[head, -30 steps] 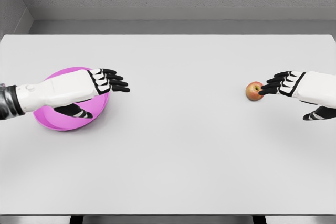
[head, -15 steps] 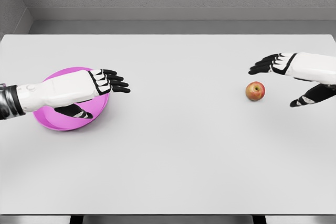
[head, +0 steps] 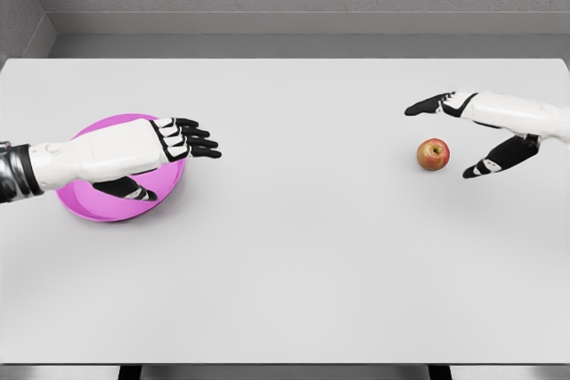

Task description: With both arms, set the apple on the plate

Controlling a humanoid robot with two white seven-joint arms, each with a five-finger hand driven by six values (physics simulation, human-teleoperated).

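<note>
The apple (head: pixel 433 154) sits upright on the white surface (head: pixel 294 255) toward the right side, resting freely with nothing touching it. The right hand (head: pixel 472 126) enters from the right edge and is positioned around the apple without contact: its fingers (head: pixel 424 107) extend above and behind the fruit, while the thumb (head: pixel 481 166) points down just to the apple's right. The fingers are spread and released, grasping nothing. The pink plate (head: pixel 85 206) lies on the surface at the far left, well apart from the apple. The left hand (head: pixel 169 144) enters from the left edge, its forearm crossing over the plate, and its dark fingers (head: pixel 200 141) reach past the plate's right rim. These fingers are extended and relaxed, holding nothing; the thumb (head: pixel 134 190) hangs over the plate's interior. Whether the left hand touches the plate cannot be determined. The plate holds no object.
</note>
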